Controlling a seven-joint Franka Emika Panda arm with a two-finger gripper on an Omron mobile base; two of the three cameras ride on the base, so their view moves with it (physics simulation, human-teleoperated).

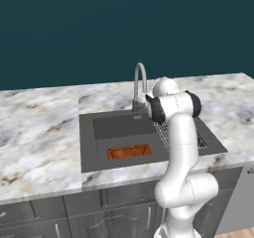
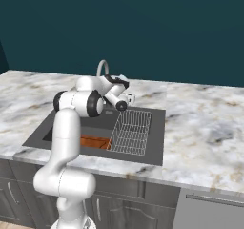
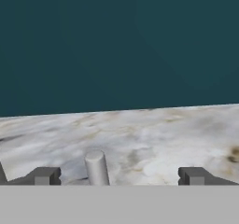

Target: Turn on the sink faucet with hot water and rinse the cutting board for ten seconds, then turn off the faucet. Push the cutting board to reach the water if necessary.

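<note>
End effector [image 3: 119, 175] spread wide beside sink faucet [image 1: 139, 81], behind the sink [image 1: 89, 138].

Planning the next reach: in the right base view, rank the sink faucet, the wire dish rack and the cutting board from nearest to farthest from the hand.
1. Sink faucet: right at the open hand, just to its left, behind the basin.
2. Wire dish rack: below the hand, in the right part of the sink.
3. Cutting board: lowest and farthest, on the basin floor left of the rack.
</note>
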